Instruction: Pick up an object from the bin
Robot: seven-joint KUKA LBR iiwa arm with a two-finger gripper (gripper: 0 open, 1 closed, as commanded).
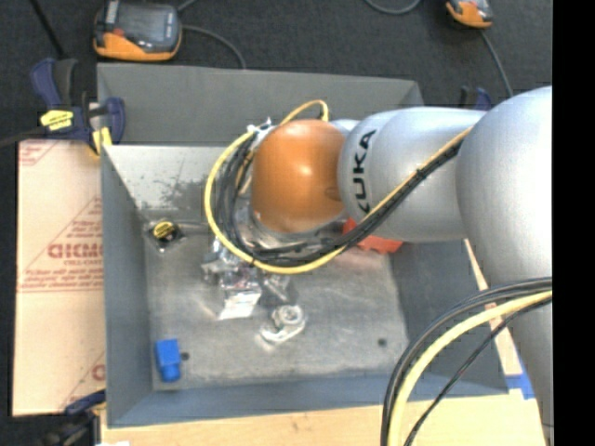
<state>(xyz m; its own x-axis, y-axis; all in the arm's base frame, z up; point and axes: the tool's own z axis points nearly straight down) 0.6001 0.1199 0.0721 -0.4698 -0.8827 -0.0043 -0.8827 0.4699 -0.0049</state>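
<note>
Look into your grey bin (125,295). On its floor you can see a blue block (167,359) near the front left corner, a little yellow and black thing (165,231) at the left, and something red (379,244) peeking out under the arm. Your gripper (240,282) is low in the middle, over a small pale shiny thing (237,307). A clear round thing (283,323) lies just beside it. You cannot tell how wide the gripper is, or if it has hold of anything.

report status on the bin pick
Gripper low over bin middle; pale ring-shaped piece right beside it. Clear of it: blue block, small yellow-black piece.
</note>
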